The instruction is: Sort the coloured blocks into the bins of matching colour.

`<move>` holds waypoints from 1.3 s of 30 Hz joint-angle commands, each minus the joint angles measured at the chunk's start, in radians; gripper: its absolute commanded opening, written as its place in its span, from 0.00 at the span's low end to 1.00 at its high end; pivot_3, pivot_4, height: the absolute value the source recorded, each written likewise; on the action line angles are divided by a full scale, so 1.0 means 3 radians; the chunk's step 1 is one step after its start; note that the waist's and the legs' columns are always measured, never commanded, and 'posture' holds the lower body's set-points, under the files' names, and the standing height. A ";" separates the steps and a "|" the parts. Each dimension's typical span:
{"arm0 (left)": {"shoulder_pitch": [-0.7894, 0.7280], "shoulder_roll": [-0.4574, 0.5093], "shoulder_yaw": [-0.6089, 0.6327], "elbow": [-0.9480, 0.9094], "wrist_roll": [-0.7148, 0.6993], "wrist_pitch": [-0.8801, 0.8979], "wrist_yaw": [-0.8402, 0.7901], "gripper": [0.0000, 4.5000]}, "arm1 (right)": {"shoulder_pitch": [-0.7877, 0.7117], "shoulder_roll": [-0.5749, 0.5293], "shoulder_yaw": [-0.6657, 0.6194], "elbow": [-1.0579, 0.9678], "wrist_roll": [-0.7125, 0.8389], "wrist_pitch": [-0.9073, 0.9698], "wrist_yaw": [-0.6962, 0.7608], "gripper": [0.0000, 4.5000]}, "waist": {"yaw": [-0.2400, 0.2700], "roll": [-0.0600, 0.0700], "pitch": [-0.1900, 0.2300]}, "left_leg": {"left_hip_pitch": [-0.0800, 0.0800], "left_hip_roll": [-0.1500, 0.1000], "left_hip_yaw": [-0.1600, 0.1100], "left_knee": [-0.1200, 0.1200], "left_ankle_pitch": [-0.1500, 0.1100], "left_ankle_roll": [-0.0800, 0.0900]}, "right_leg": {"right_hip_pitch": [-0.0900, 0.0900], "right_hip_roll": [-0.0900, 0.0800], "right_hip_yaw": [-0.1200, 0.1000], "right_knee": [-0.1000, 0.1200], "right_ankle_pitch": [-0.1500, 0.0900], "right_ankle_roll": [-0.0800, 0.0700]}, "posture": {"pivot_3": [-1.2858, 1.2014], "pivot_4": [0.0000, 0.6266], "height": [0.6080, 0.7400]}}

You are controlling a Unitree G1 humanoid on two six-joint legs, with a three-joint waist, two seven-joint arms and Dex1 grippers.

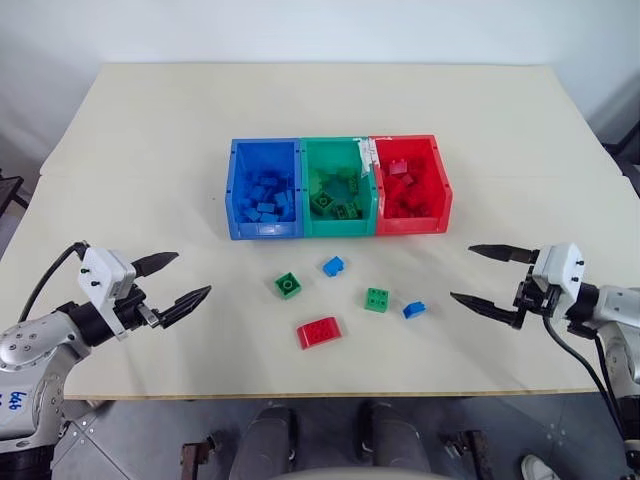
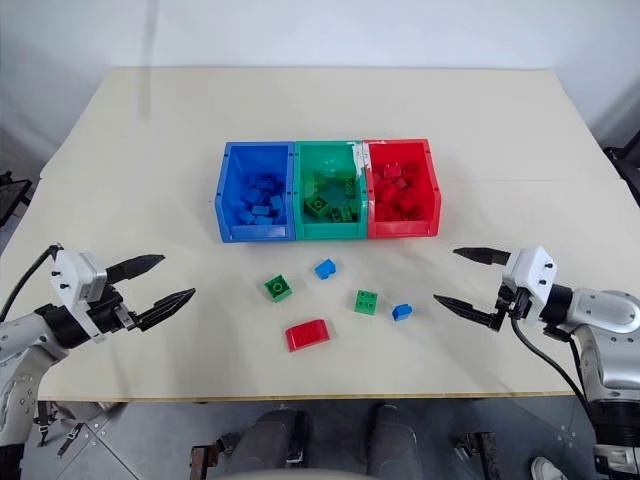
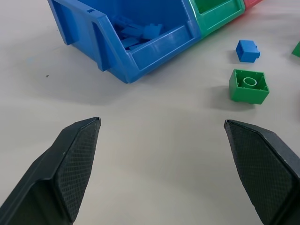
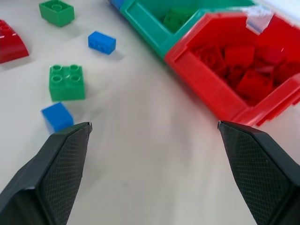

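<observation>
Beige surface point(image 1: 150, 150) carries three joined bins point(image 1: 340, 228), far centre. Left gripper point(image 1: 170, 280) and right gripper point(image 1: 488, 278): fingers released, empty. Five blocks loose just near of bins: one red brick point(image 1: 319, 332), two green squares point(image 1: 288, 285), two blue ones point(image 1: 333, 265). Risk: small blue ones slipping from the pinch or dropping into the neighbouring bin.

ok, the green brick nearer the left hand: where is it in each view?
Left eye: green brick on the table in front of the blue bin, left of a small blue brick.
Right eye: same spot.
Left wrist: ahead of the open fingers.
Right wrist: the farther green brick, near the red brick.
Shared landmark: that small blue brick beside it.
</observation>
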 commanded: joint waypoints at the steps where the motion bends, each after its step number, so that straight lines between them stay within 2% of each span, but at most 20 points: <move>1: -0.0063 0.0048 -0.0045 -0.0023 0.0021 -0.0055 -0.0057 0.99 | 0.0046 -0.0015 -0.0082 -0.0203 0.0076 0.0031 -0.0035 1.00 | 0.0000 0.0000 0.0000 | 0.0000 0.0000 0.0000 0.0000 0.0000 0.0000 | 0.0000 0.0000 0.0000 0.0000 0.0000 0.0000 | 0.52 0.24 1.00; 4: -0.0111 0.0016 -0.0069 0.0027 0.0017 -0.0103 -0.0077 0.99 | 0.0054 -0.0002 -0.0073 -0.0251 0.0080 0.0062 -0.0057 1.00 | 0.0000 0.0000 0.0000 | 0.0000 0.0000 0.0000 0.0002 0.0000 0.0000 | 0.0000 0.0000 0.0000 0.0001 0.0000 0.0000 | 0.52 0.24 1.00; 10: -0.0257 0.0072 -0.0562 -0.0038 0.0014 -0.0503 -0.0803 0.99 | 0.0080 -0.0023 0.0043 -0.0895 0.0413 0.0390 0.0081 1.00 | 0.0001 0.0000 0.0000 | 0.0001 0.0002 0.0000 0.0002 -0.0001 -0.0001 | 0.0000 0.0001 0.0001 0.0001 0.0000 0.0000 | 0.52 0.24 1.00; 14: -0.0365 0.0091 -0.0747 -0.0028 0.0052 -0.0598 -0.0980 0.99 | 0.0186 -0.0014 0.0054 -0.1081 0.0383 0.0371 0.0078 1.00 | 0.0003 0.0000 0.0000 | 0.0000 0.0002 0.0000 0.0003 -0.0002 -0.0001 | 0.0000 0.0002 0.0000 0.0000 0.0000 0.0000 | 0.52 0.24 1.00; 18: -0.0672 -0.0005 -0.0943 0.0047 0.0083 -0.0444 -0.0883 0.99 | 0.0416 -0.0042 -0.0186 -0.0819 0.0227 0.0130 0.0049 1.00 | 0.0042 0.0000 0.0000 | -0.0001 -0.0001 -0.0001 0.0009 -0.0003 0.0000 | 0.0008 0.0002 -0.0004 -0.0002 0.0001 0.0001 | 0.52 0.24 1.00; 26: -0.0750 -0.0025 -0.1045 0.0160 0.0031 -0.0347 -0.0931 0.99 | 0.0782 -0.0304 -0.0506 -0.0224 0.0021 -0.0287 0.0297 1.00 | -0.0001 0.0000 0.0000 | 0.0003 0.0003 0.0004 0.0008 -0.0006 0.0005 | 0.0010 0.0007 0.0001 -0.0006 0.0003 0.0006 | 0.52 0.24 1.00; 33: -0.0736 0.0006 -0.0999 0.0127 0.0010 -0.0304 -0.0936 0.99 | 0.0490 -0.0267 -0.0128 -0.0405 0.0070 -0.0166 0.0404 1.00 | -0.0008 0.0001 0.0000 | 0.0009 0.0012 0.0007 0.0013 -0.0004 0.0002 | 0.0010 0.0017 0.0013 -0.0004 0.0006 0.0001 | 0.52 0.24 1.00; 36: -0.0641 0.0039 -0.0933 0.0058 0.0005 -0.0279 -0.0900 0.99 | 0.0121 -0.0187 0.0307 -0.0485 0.0017 0.0060 0.0463 1.00 | -0.0012 0.0000 0.0000 | 0.0008 0.0013 0.0005 0.0013 -0.0005 0.0000 | 0.0010 0.0020 0.0015 -0.0005 0.0006 0.0001 | 0.52 0.24 1.00; 39: -0.0559 0.0044 -0.0872 -0.0010 -0.0003 -0.0258 -0.0852 0.99 | -0.0197 -0.0054 0.0570 -0.0365 -0.0113 0.0055 0.0443 1.00 | -0.0016 0.0001 0.0000 | 0.0008 0.0018 0.0005 0.0015 -0.0007 -0.0003 | 0.0009 0.0025 0.0017 -0.0005 0.0007 -0.0002 | 0.52 0.24 1.00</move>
